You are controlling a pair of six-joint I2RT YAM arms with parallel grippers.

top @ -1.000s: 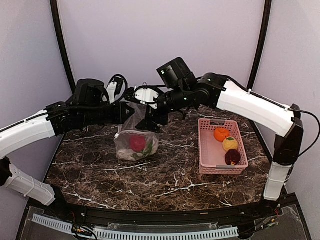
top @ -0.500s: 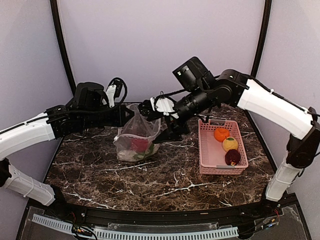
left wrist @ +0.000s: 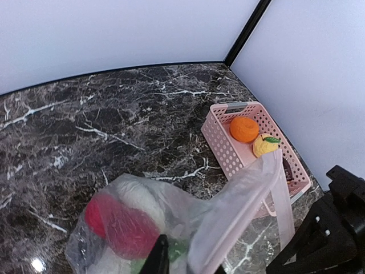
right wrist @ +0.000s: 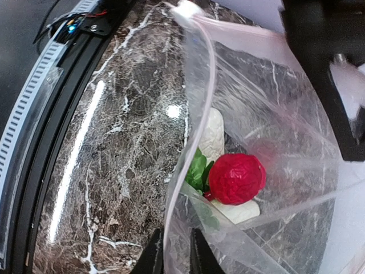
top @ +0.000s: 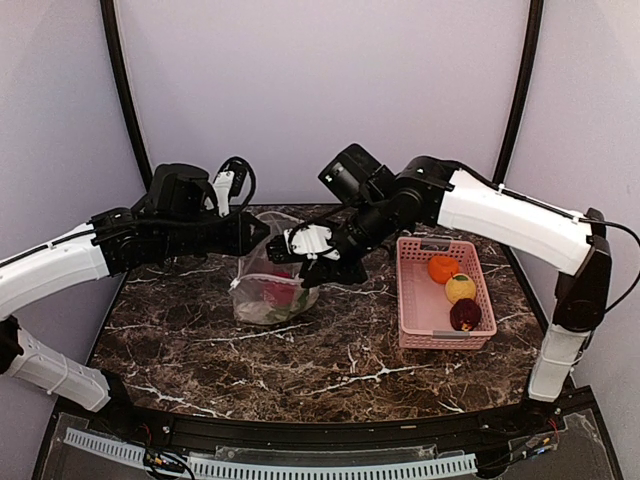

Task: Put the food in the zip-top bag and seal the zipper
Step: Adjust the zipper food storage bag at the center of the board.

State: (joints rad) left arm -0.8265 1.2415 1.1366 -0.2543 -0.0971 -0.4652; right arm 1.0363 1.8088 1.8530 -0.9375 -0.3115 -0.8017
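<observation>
**Both jaws at the bag's mouth, three fruits in the basket**

The clear bag point(top: 268, 288) sits on the dark marble worktop point(top: 200, 340) between the two sets of jaws. Its bottom rests on the stone and its mouth is lifted up towards them. The left jaws meet the mouth from one side and the right jaws from the other, so the two sets are near each other with the rim between them.

In the left wrist view, the film runs down between the two dark tips of the left jaws, which stand a little apart. I cannot tell whether they clamp the film. The pale pink strip point(left wrist: 281, 197) along the mouth edge arches away just ahead of them.

In the right wrist view, the tips of the right jaws stand close on either side of the near rim, with a narrow gap between them. I cannot tell whether the film is truly pinched. Below and ahead of these jaws, a red ball point(right wrist: 235, 178) lies inside the bag. It touches a white piece point(right wrist: 212, 137), and a green leaf point(right wrist: 197, 170) lies just beside it.

The pink basket point(top: 415, 300) stands on the worktop beyond the right jaws, well apart from the left jaws. It holds an orange fruit point(top: 442, 268), a yellow fruit point(top: 460, 288) and a maroon fruit point(top: 464, 315) in a row. The orange one is nearest the right jaws and the maroon one farthest.
</observation>
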